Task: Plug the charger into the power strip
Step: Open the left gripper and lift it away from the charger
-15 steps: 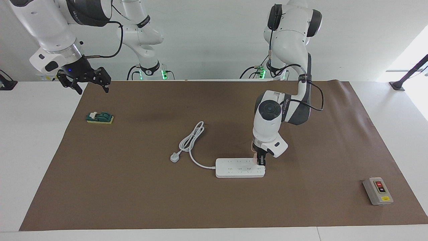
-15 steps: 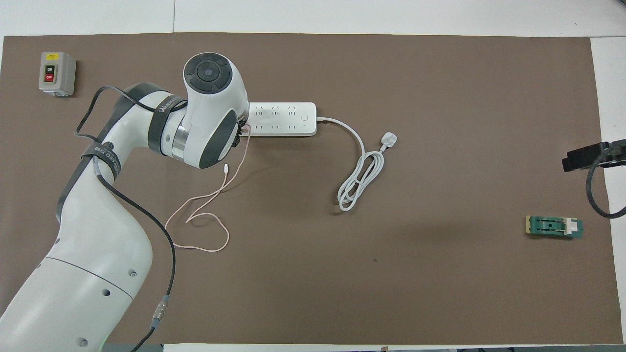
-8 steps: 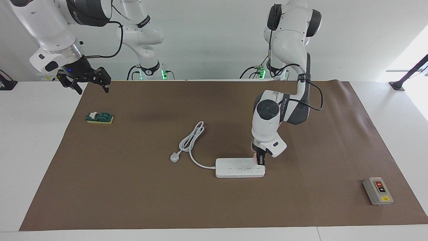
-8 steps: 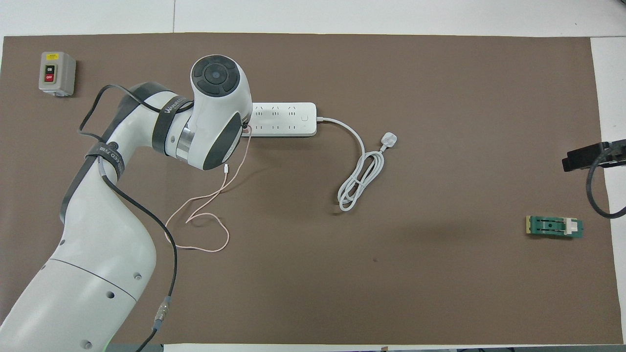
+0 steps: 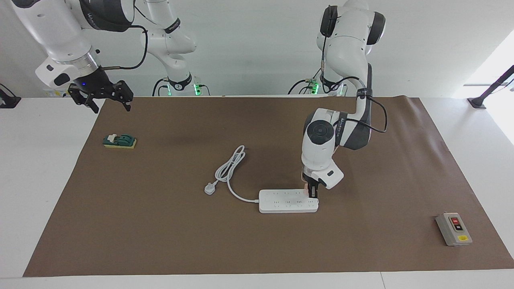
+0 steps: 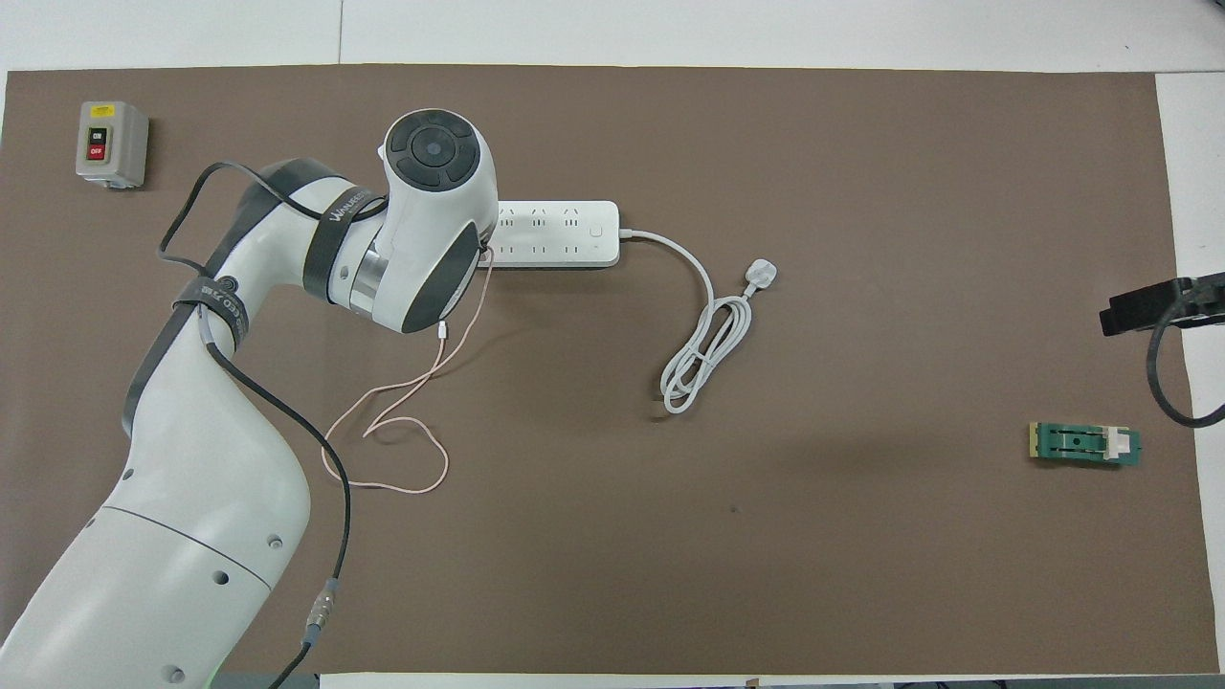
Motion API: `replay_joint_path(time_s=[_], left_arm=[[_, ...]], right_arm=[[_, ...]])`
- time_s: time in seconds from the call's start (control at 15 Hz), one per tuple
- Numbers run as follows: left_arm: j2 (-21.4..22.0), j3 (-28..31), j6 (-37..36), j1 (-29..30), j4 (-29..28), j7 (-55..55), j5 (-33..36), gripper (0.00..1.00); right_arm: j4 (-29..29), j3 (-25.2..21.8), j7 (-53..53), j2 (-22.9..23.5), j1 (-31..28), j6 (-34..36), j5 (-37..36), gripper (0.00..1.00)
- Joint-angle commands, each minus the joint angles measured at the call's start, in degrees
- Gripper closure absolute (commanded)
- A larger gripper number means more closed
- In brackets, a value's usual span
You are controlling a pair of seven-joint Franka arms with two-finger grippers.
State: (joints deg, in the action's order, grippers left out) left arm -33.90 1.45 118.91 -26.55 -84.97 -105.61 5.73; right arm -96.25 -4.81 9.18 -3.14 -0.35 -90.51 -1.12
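Note:
The white power strip [image 5: 287, 201] lies flat on the brown mat, also in the overhead view [image 6: 555, 233]. My left gripper [image 5: 312, 193] points down onto the strip's end toward the left arm's side, shut on the pale pink charger [image 5: 306, 188]. The charger sits at the strip's top face; I cannot see its prongs. In the overhead view the left wrist hides the gripper and the charger. The thin pink cable [image 6: 402, 421] trails from there in loops nearer to the robots. My right gripper [image 5: 103, 96] waits open in the air over the mat's edge at the right arm's end.
The strip's thick white cord [image 6: 703, 354] lies coiled, with its white plug [image 5: 209, 188] beside the strip. A grey box with red and black buttons [image 5: 453, 228] sits at the left arm's end. A small green part [image 5: 119, 141] lies under the right gripper.
The left arm's wrist has shifted slightly toward the right arm's end and straightened over the strip's end. The gripper still holds the charger there. The right arm has not moved.

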Motion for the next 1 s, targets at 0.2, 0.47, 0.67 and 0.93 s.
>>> replay_joint_path(time_s=[0.2, 0.47, 0.67, 0.93], left_arm=[[-2.1, -0.4, -5.4, 0.3, -1.6, 1.4, -4.4, 1.00], [-2.3, -0.2, -6.1, -0.5, -1.5, 1.2, -3.6, 1.00], [-2.1, -0.2, -5.5, -2.5, -2.2, 1.0, 0.6, 1.00], [-2.3, -0.3, -5.3, -0.4, -1.7, 1.2, -3.8, 1.00]], right_arm=[[-0.7, 0.6, -0.7, -1.0, -0.6, 0.5, 0.9, 0.00], [-0.7, 0.5, -0.7, -1.0, -0.6, 0.5, 0.9, 0.00], [-0.7, 0.5, -0.7, -1.0, -0.6, 0.5, 0.9, 0.00], [-0.7, 0.5, -0.7, -1.0, -0.6, 0.5, 0.9, 0.00]])
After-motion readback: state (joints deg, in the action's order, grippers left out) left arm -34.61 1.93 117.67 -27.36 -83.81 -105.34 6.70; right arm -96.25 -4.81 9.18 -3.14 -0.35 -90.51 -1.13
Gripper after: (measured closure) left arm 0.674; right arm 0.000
